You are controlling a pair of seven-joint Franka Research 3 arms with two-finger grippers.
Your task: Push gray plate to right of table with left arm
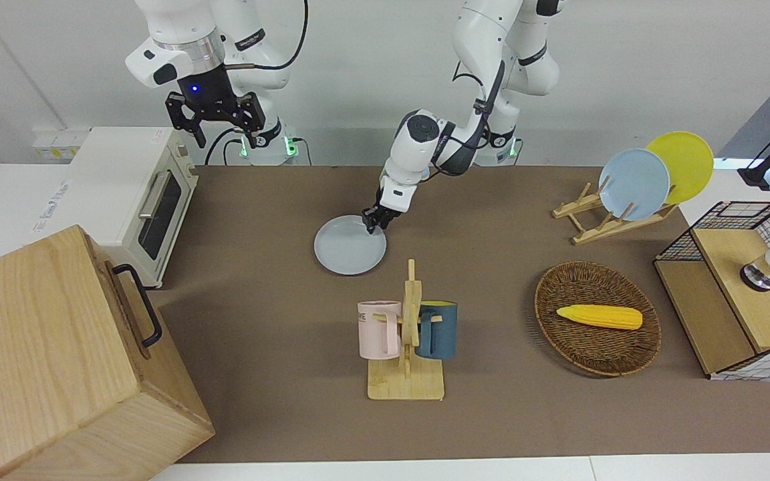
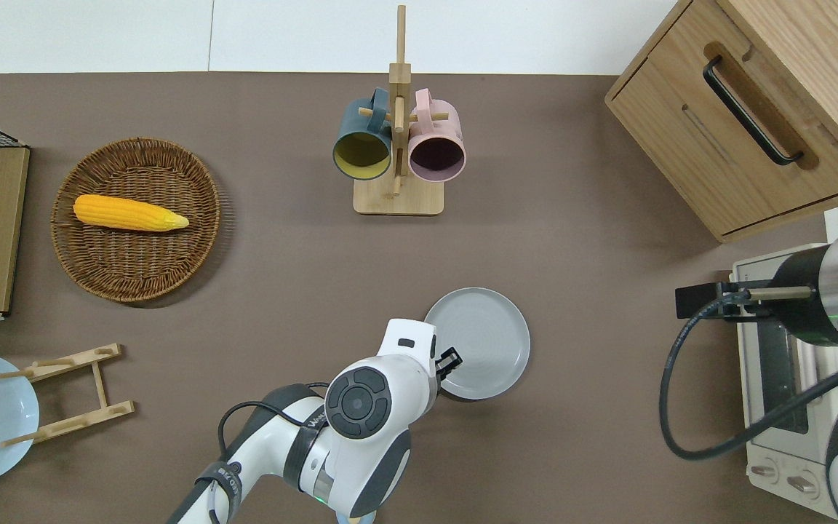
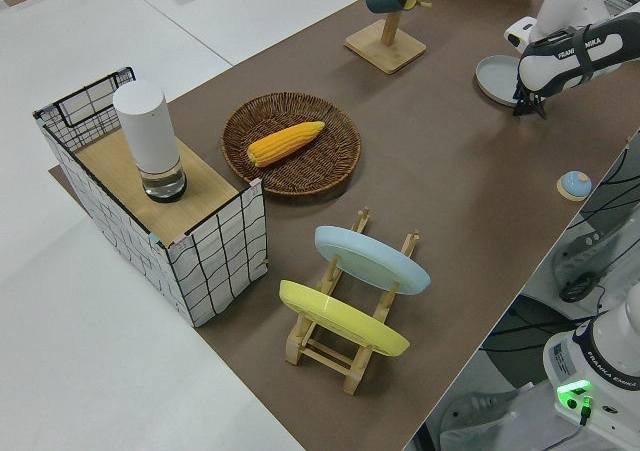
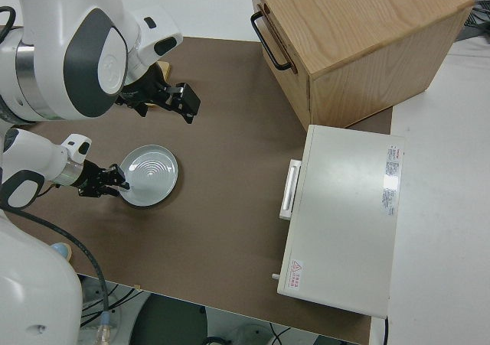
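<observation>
The left gripper (image 1: 374, 222) is down at the rim of the gray plate (image 1: 349, 245), on its robot-side edge; fingers look narrow, holding nothing. The plate lies on the table (image 1: 492, 401), nearer to the robots than the mug rack (image 1: 406, 347). I judge the gripper is opening, not pushing; next, draw the arm back from the plate. The right arm is parked.

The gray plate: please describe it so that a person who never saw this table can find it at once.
Find the wooden mug stand near the table's middle. Nearer to the robots than it, the gray plate lies flat on the brown cover, with the left gripper at its rim. The blue plate and yellow plate stand tilted in a rack.
</observation>
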